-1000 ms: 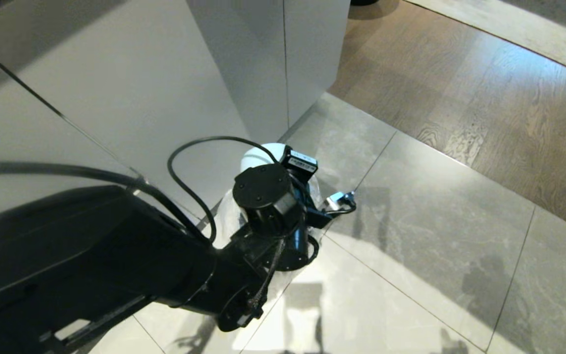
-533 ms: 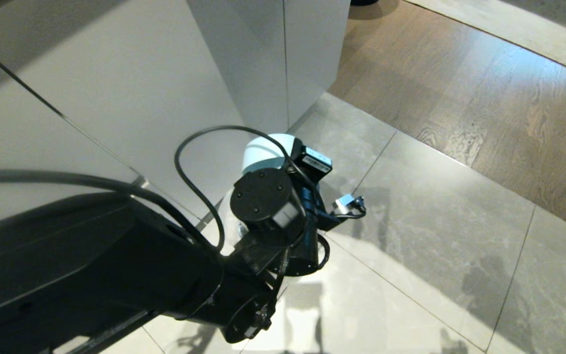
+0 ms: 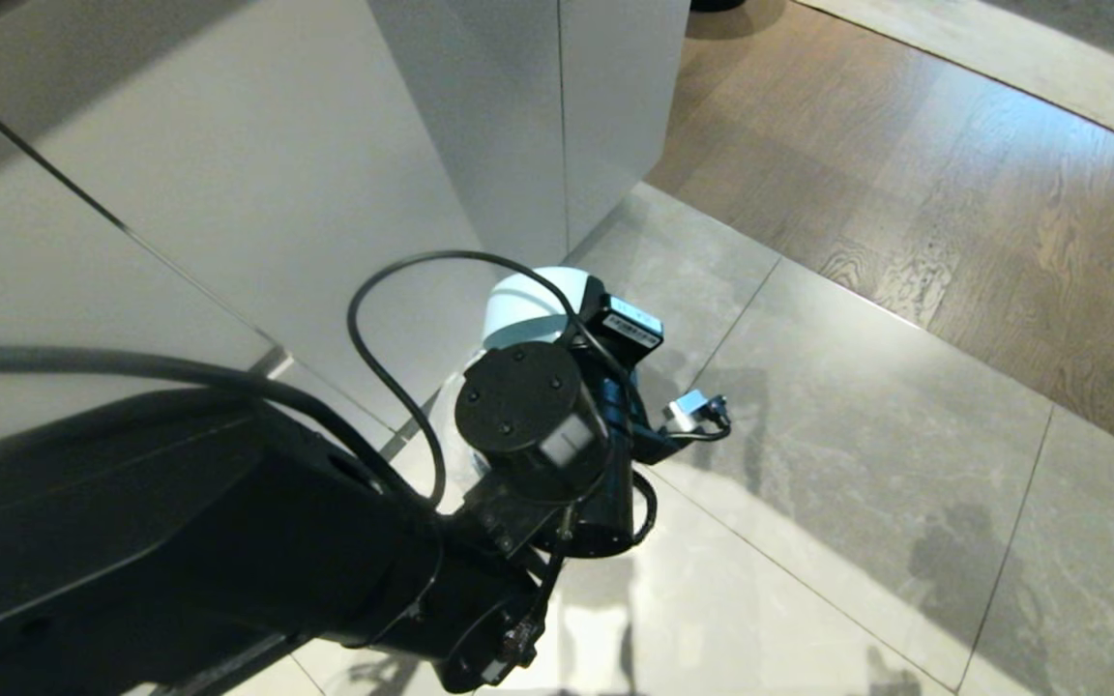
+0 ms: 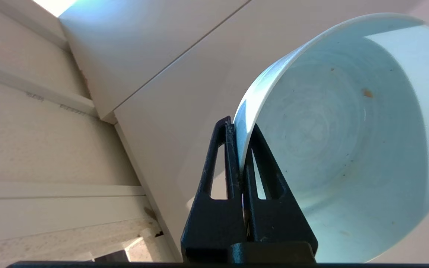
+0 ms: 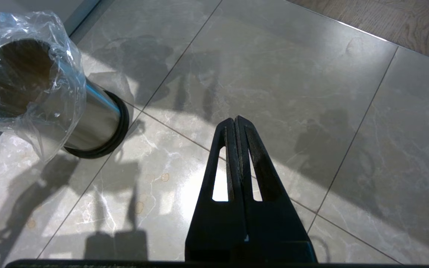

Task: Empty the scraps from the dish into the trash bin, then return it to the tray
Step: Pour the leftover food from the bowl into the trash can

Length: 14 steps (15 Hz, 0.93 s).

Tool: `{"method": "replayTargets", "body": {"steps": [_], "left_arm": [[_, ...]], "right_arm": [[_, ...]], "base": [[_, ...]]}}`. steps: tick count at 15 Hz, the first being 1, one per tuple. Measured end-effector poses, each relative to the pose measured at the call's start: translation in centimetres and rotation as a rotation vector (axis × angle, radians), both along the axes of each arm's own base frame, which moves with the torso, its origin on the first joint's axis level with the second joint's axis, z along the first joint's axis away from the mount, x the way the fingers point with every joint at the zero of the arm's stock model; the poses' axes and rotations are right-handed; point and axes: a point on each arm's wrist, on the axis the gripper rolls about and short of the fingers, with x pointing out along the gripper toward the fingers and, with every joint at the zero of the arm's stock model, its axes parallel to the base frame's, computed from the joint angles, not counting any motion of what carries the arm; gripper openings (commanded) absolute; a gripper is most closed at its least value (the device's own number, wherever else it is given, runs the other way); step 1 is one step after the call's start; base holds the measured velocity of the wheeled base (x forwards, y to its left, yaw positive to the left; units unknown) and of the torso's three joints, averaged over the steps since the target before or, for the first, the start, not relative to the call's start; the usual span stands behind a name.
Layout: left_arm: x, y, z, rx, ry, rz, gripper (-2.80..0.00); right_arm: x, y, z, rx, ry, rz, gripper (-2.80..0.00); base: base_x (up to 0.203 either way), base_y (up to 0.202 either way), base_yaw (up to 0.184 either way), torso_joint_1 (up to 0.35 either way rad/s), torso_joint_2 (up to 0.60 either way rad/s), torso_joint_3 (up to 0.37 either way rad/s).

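At centre frame of the head view: the left arm reaches down beside a white cabinet (image 3: 344, 174), carrying the dish (image 3: 530, 307) above the tiled floor (image 3: 857, 464).

Left tool (image 4: 241, 149): clamped on the dish rim, one finger inside the wall and one outside; a pinch on the thin edge leaves the bowl's mouth free for tipping.

Dish attitude: turned on its side, so the left wrist view looks straight into the hollow at right of frame; judged to be the pouring pose, or the end of it.

Scraps: no strips or chunks show inside; only a few small orange specks (image 4: 367, 93) cling to the pale-blue wall, so the emptying appears done.

Trash bin (image 5: 95, 119): upper left of the right wrist view, standing on the floor against the cabinet foot, its clear bag (image 5: 63, 78) folded over the rim to catch what falls; in the head view the arm hides it.

Right tool (image 5: 235, 123): fingers together, holding nothing, hanging idle over bare tiles near the bin.

Tray: in no view; the return step is not yet begun.
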Motion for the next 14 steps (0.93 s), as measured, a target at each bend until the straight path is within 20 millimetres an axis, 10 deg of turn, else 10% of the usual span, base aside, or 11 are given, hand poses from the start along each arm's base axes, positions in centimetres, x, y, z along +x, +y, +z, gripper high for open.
{"method": "replayTargets", "body": {"steps": [14], "left_arm": [[-0.05,0.05,-0.07,0.008,0.012,0.001,-2.80]], "right_arm": [[0.00,0.00,0.01,0.000,-0.001,0.000,-2.80]], "base": [[0.000,0.000,0.000,0.000,0.00,0.000]]}}
